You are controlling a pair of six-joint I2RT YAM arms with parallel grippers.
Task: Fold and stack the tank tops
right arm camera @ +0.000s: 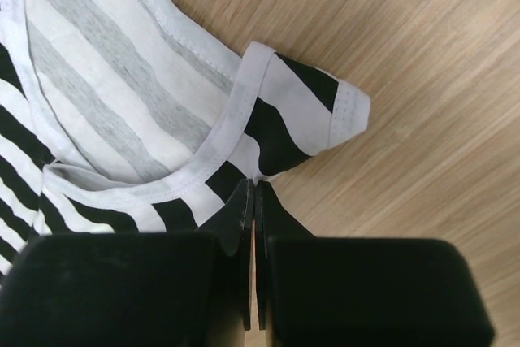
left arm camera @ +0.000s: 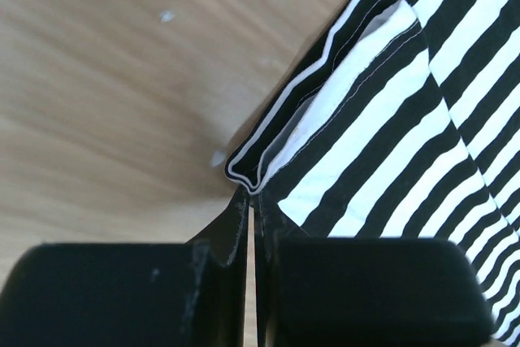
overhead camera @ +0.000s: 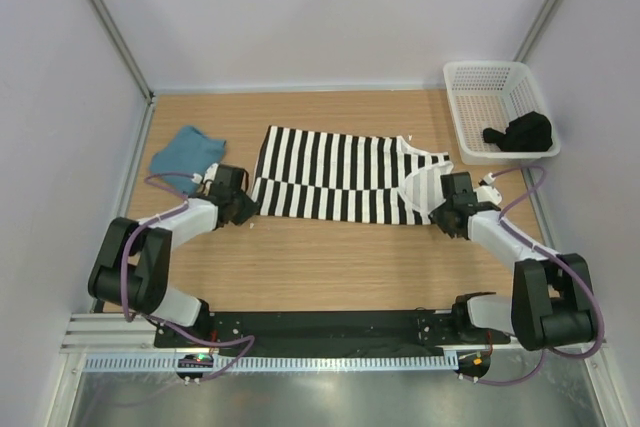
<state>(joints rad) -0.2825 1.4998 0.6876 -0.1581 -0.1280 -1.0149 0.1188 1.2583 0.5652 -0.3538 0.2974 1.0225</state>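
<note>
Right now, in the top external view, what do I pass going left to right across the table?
teal tank top → left gripper, shut on the striped top's corner → striped tank top → right gripper, shut on its other end → white basket holding a dark item

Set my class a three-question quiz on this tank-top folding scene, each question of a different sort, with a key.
1. True or false: the left gripper and the right gripper are both shut on the striped tank top.
2. Where is the teal tank top? A in a basket; B on the table, left of the striped one; C under the striped one.
3. Fill in: the item in the white basket is ___ in colour.
Key: 1 true; 2 B; 3 black.
</note>
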